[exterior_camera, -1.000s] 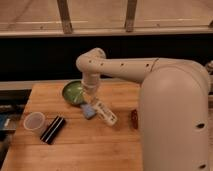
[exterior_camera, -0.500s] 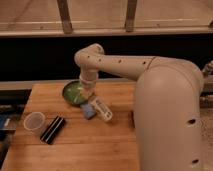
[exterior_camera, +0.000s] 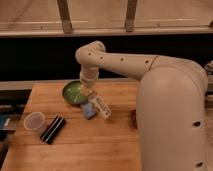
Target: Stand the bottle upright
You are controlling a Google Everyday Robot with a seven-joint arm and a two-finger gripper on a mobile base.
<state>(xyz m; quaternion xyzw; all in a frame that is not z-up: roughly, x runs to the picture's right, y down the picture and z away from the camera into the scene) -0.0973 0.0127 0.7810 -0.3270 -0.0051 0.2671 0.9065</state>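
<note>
- While the gripper hung well above the tabletop, just beside the green bowl, its jaws were narrow and appeared closed on the upper end of the bottle.
- Bottle position: tilted steeply, lower end down and to the right, with a blue object just beside it. Contact with the tabletop could not be confirmed.
- Risk: release at this tilt would likely let the bottle topple flat. Cause — base not seated square.
- Risk: an end grip on a slim, smooth body could let it pivot or slip in the jaws during rotation.
- Risk: swinging the lower end could knock the blue object or the bowl rim.
- Clear cup and black bar lay well apart, to the left.
</note>
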